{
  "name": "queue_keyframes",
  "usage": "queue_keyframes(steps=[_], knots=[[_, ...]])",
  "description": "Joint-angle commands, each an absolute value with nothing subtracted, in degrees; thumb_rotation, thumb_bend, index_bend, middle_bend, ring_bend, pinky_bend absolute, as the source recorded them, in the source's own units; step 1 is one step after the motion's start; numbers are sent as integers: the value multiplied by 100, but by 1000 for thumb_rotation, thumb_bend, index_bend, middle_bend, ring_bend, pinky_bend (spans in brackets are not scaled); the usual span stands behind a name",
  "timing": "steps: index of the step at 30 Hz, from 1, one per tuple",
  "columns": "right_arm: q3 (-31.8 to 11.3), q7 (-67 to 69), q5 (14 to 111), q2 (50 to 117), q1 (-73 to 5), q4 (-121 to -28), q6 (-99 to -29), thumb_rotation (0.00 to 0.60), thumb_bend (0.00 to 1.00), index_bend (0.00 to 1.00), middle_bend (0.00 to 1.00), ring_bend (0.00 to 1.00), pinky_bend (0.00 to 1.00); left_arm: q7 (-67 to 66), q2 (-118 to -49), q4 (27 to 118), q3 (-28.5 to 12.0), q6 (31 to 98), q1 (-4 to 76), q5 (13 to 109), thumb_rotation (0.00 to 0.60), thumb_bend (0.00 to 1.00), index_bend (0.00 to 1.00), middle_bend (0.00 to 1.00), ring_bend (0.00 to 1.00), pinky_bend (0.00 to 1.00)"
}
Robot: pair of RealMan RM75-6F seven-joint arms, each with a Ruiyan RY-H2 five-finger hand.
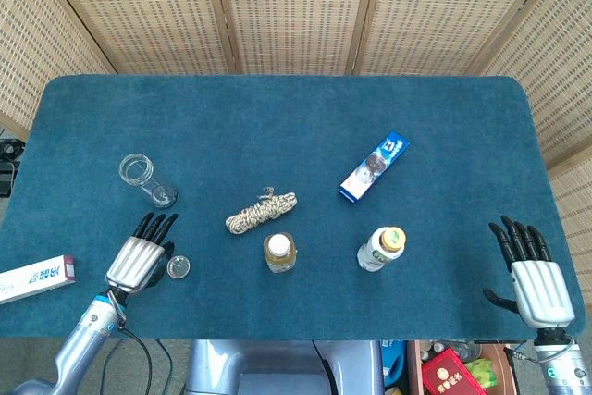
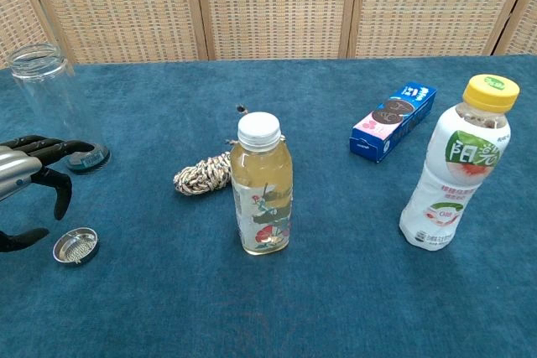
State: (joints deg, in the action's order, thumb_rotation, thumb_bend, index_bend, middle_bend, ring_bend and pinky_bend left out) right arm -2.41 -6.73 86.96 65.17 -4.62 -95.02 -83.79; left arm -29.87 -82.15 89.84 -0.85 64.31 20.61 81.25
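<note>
A rope coil [image 1: 261, 211] lies mid-bench beside a white-capped tea bottle [image 1: 279, 253]; a yellow-capped bottle [image 1: 382, 248] stands near a blue biscuit box [image 1: 374, 166]. A white carton [image 1: 37, 277] overhangs the bench's [image 1: 277, 117] left edge.

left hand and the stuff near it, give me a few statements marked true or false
1. The left hand holds nothing, its fingers spread beside the small strainer lid. True.
2. The glass jar has a lid on it. False: its mouth is open, and it stands upright beyond the left hand.
3. The rope bundle lies beyond the white-capped bottle. True.
4. The yellow-capped bottle lies on its side. False: it stands upright.
5. The right hand holds the cookie box. False: it is open near the table's right edge, far from the box.
</note>
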Motion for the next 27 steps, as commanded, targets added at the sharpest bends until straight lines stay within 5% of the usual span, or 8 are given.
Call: queue_keyframes(steps=[1, 27], knots=[[-242, -668, 8698, 6516, -463, -9502, -8382, 600, 24, 0, 0, 0, 34, -3015, -8253, 8974, -93, 6407, 2093, 8089, 600, 381, 516, 0, 0, 0], [-248, -601, 8695, 6497, -454, -9499, -8396, 600, 24, 0, 0, 0, 34, -3216, -8484, 8889, -31, 6308, 2253, 7812, 600, 393, 542, 0, 0, 0]])
